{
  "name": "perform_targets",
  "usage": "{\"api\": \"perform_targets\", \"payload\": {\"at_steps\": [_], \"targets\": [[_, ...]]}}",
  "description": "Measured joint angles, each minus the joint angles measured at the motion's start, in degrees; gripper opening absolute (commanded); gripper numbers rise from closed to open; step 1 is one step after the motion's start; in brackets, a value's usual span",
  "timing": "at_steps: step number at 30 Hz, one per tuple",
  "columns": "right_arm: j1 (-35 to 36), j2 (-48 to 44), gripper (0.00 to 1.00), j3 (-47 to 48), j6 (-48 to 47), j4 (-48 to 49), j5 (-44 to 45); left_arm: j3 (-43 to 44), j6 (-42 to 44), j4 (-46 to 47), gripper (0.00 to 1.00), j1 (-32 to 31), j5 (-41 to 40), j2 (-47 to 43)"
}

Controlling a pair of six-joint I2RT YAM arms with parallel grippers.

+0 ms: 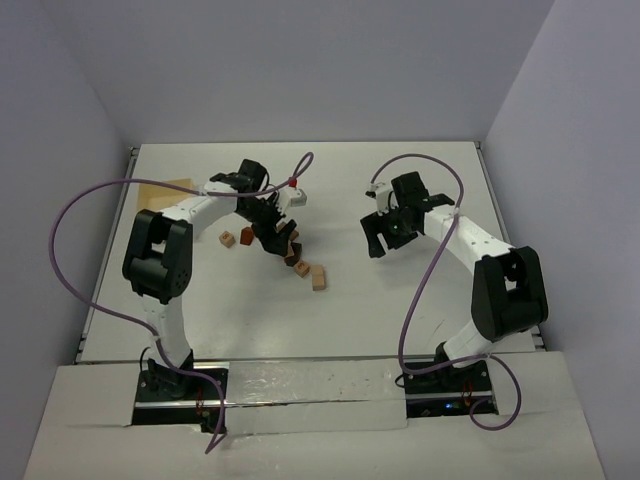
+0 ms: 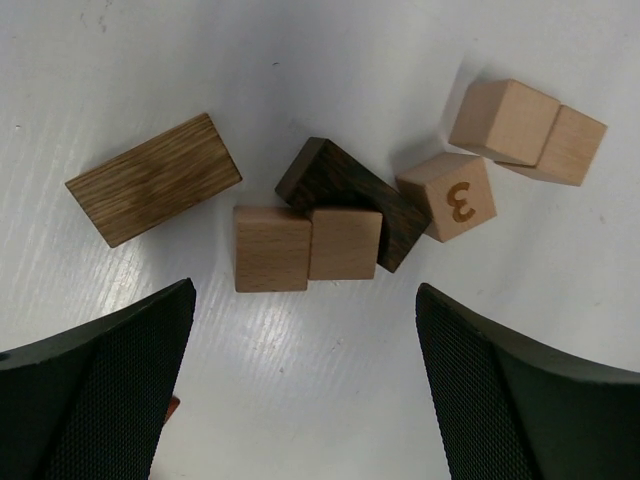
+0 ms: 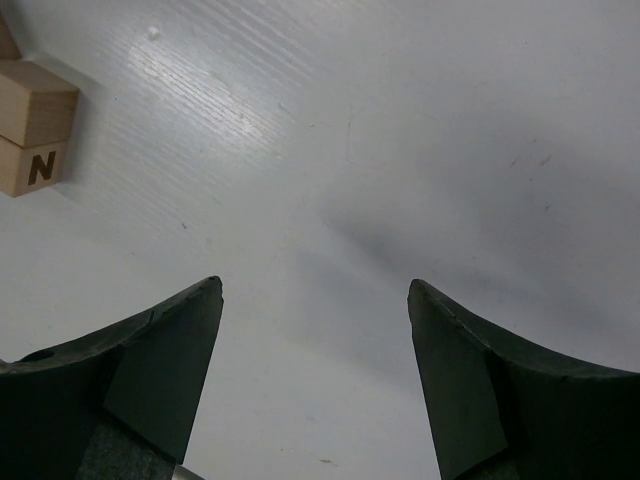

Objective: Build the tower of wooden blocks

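**Desk:** Left tool [image 2: 305, 288], right tool [image 3: 313, 285]: both spread wide, nothing held. Tower?

**Photographer:** Unbuilt. The wood blocks [image 2: 306, 246] lie loose on the desk [image 1: 400, 300], twelve o'clock of the left tool. They look light, hard and slick, so pinch the flat faces. Only the left wrist view reads the numbered cube [image 2: 450, 197], two o'clock.
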Motion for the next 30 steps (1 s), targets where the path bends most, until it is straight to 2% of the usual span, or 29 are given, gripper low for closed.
{"api": "perform_targets", "payload": {"at_steps": [16,30], "targets": [[-1.0,-0.3,0.82,-2.0,-0.3,0.1,-0.4,-1.5,-2.5,4.1,0.97,-2.2,-3.5,1.9],[-1.9,-0.5,0.82,-2.0,-0.8,0.1,-0.4,-1.2,-5.0,5.7,0.89,-2.8,-5.5,1.9]]}}
